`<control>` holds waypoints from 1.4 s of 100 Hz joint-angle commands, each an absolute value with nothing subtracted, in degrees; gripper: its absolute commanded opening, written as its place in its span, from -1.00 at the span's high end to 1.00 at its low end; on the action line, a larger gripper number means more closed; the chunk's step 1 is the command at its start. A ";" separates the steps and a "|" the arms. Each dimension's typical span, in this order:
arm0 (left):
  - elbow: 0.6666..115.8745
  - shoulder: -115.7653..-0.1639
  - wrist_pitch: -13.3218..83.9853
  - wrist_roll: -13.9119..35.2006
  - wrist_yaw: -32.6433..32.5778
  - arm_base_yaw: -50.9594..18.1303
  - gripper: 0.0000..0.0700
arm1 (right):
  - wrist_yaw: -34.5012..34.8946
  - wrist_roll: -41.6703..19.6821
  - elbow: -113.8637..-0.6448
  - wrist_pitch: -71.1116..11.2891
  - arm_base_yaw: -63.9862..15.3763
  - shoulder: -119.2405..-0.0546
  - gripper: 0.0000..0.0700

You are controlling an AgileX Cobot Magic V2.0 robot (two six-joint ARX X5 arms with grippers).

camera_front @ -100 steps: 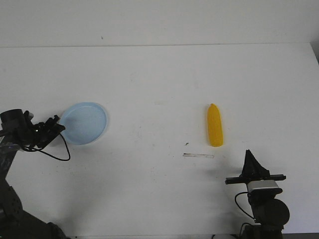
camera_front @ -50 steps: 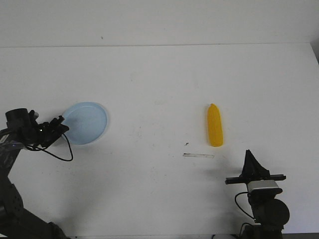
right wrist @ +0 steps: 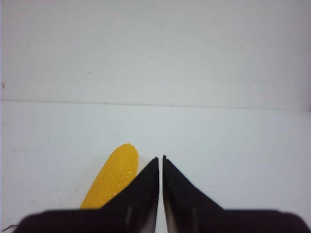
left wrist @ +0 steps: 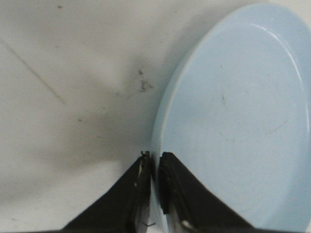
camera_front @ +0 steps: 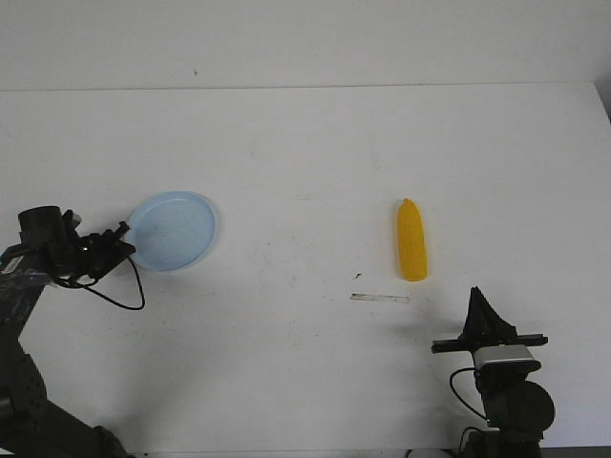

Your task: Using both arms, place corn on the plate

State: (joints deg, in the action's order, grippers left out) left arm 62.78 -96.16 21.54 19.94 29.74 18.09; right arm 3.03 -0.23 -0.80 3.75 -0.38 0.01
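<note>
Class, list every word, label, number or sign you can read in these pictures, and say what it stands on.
None can be read: the plate, the corn, the table, the left gripper and the right gripper show no lettering.

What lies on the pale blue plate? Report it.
Nothing lies on the round pale blue plastic plate: its dish is bare apart from faint scuffs. The left gripper is shut on its rim, hiding that bit. The yellow toy corn cob lies apart on the table.

A white table (camera_front: 305, 172) is seen, with faint dark smudges (left wrist: 144, 83) on its surface. A thin pale strip (camera_front: 380, 299) is laid flat on it. A white wall (camera_front: 305, 43) is seen behind.
</note>
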 commanded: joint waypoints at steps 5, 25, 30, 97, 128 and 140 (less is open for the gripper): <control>63.88 -93.12 21.32 20.99 30.04 16.67 1.00 | 3.03 -0.32 -0.73 4.45 -0.45 -0.08 0.96; 63.88 -89.93 21.26 22.04 30.04 10.35 1.00 | 3.03 -0.32 -0.73 4.45 -0.45 -0.08 0.96; 63.88 -89.89 21.26 22.24 30.02 7.92 1.00 | 3.03 -0.34 -0.73 4.45 -0.45 -0.08 0.96; 63.88 -94.74 17.72 28.21 20.73 -20.93 1.00 | 3.03 -0.34 -0.73 4.45 -0.45 -0.08 0.96; 63.88 -95.98 17.72 28.18 20.73 -22.57 0.48 | 3.03 -0.34 -0.73 4.45 -0.45 -0.08 0.96; 63.88 -95.09 17.80 27.92 20.73 -22.57 0.49 | 3.03 -0.34 -0.73 4.45 -0.45 -0.08 0.96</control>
State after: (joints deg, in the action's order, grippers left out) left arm 62.85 -95.29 17.80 28.05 20.69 -22.37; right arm 3.03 -0.23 -0.80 3.75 -0.38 0.01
